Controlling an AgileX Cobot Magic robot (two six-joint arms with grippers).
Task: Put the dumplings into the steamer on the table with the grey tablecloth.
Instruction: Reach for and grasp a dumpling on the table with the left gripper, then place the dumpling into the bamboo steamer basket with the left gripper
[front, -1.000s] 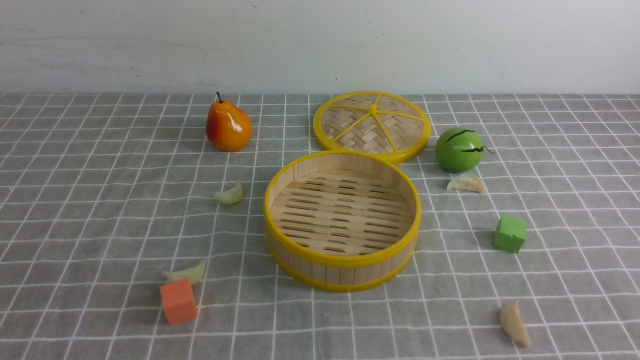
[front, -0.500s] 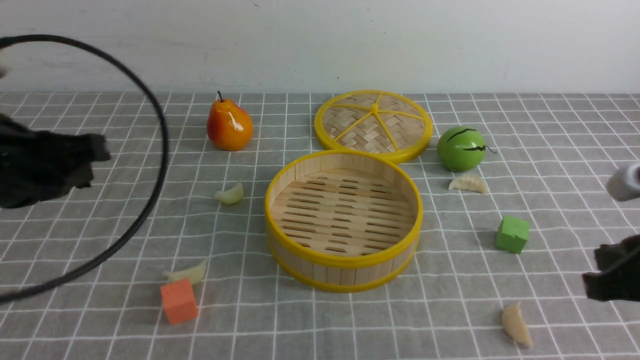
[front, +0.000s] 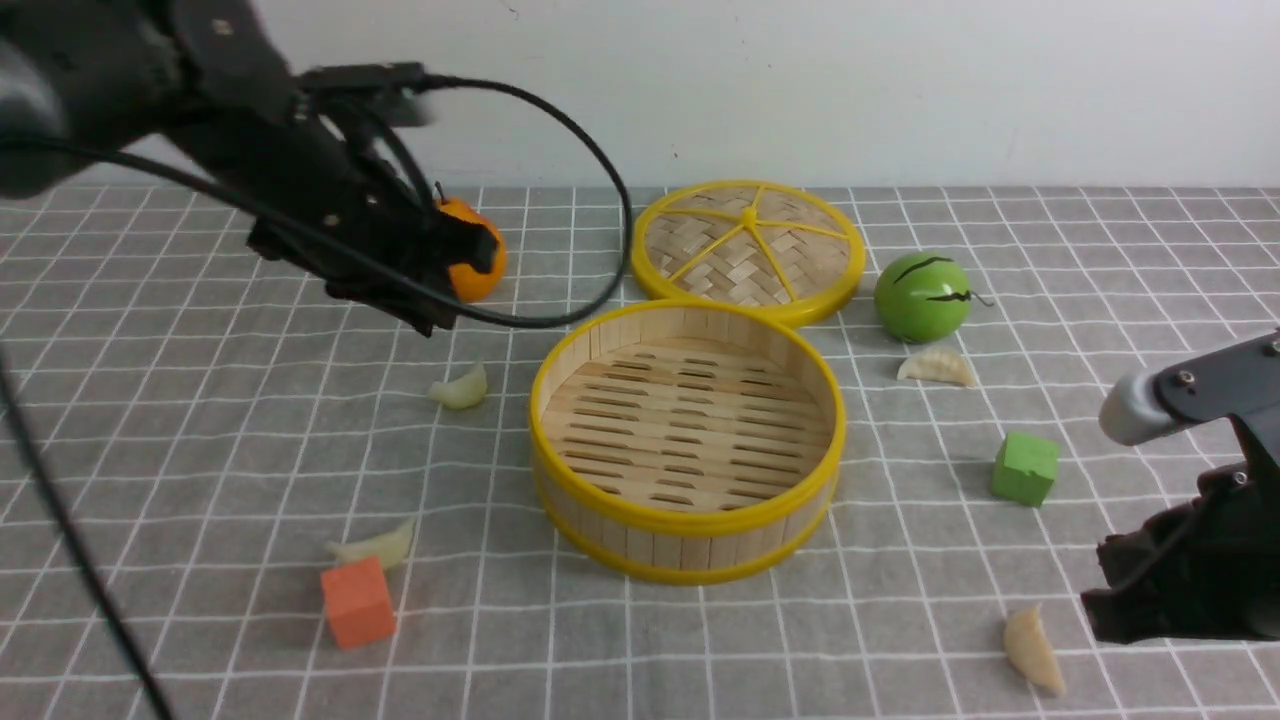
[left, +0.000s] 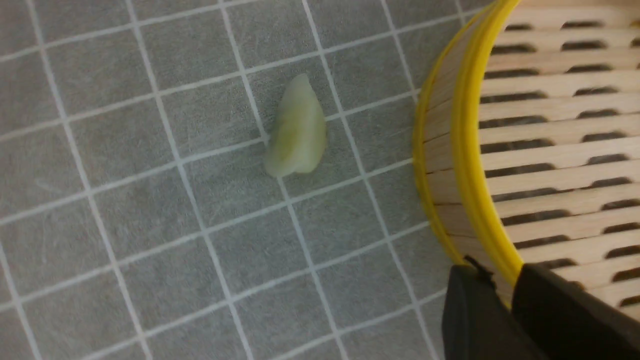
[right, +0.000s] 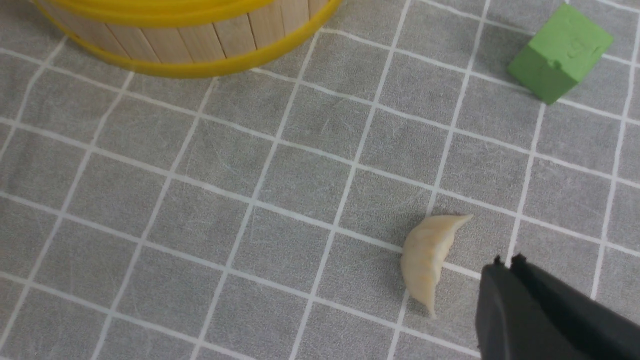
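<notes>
The steamer (front: 686, 520) stands empty mid-table on the grey tablecloth (front: 180, 440). Four dumplings lie around it: one to its left (front: 460, 388), one at the front left (front: 375, 546), one at the back right (front: 933, 366), one at the front right (front: 1032, 650). My left gripper (front: 440, 300) hangs above the cloth behind the left dumpling (left: 297, 130), its jaws (left: 495, 267) a little apart and empty, beside the steamer rim (left: 465, 150). My right gripper (front: 1095, 600) is shut and empty (right: 507, 261), just right of the front right dumpling (right: 427, 260).
A woven lid (front: 745, 250) lies behind the steamer. A pear (front: 478, 262) is partly hidden by my left arm. A green melon (front: 920, 297) sits at the back right. A green cube (front: 1024, 467) and an orange cube (front: 357, 602) lie near dumplings.
Both arms have come into view. The left arm swung from the far left in over the pear area. The right arm moved in at the front right. Nothing on the table moved.
</notes>
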